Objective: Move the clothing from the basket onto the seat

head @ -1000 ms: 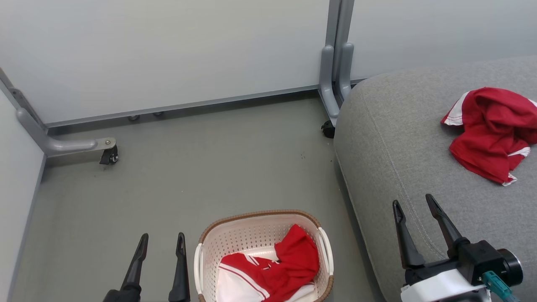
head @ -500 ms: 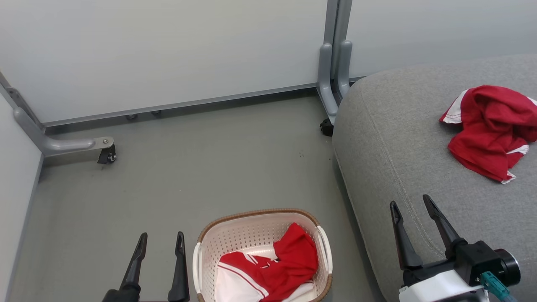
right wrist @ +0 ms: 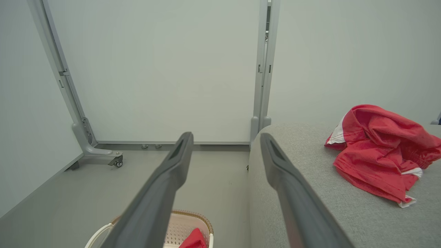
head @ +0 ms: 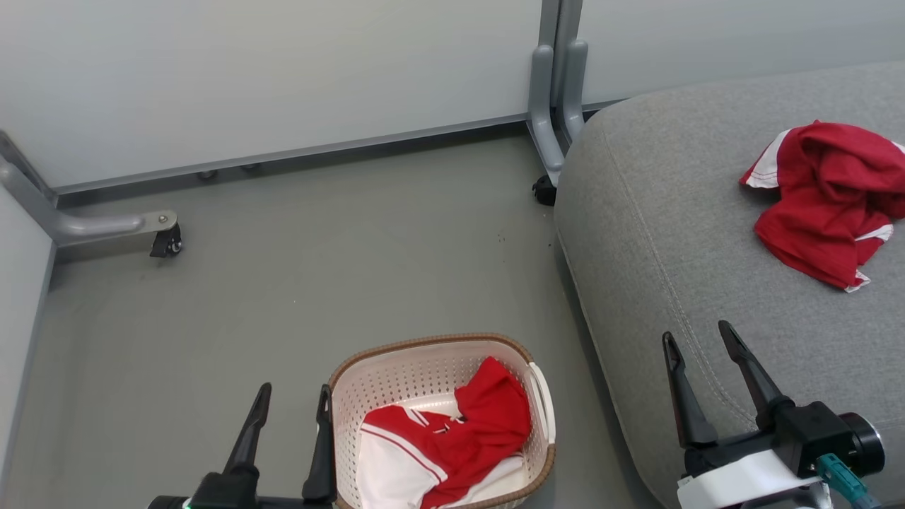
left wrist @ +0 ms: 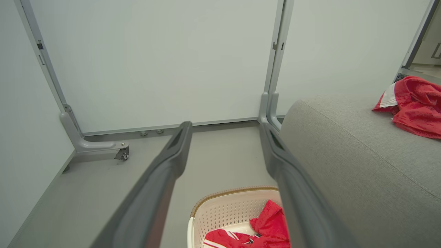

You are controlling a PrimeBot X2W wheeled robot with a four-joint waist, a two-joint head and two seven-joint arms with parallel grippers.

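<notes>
A cream basket [head: 396, 375] with a brown rim stands on the floor and holds a crumpled red and white garment [head: 452, 445]. A second red garment [head: 824, 198] lies on the grey seat [head: 672, 233] at the right. My left gripper [head: 293, 399] is open, just left of the basket's rim, nothing between its fingers. Over the seat's front edge my right gripper [head: 696, 336] is open and empty. The left wrist view shows the basket [left wrist: 220, 210] below the fingers, the right wrist view the garment on the seat [right wrist: 379, 151].
Pale partition panels close the back and left, standing on grey feet with castors [head: 164, 244] and a post [head: 548, 134] beside the seat's corner. Grey floor [head: 318, 268] stretches between the panels, the basket and the seat.
The head view has tilted, so the whole scene sits higher and slightly left in it. My left gripper now stands closer to the basket's left rim. Both grippers stay open.
</notes>
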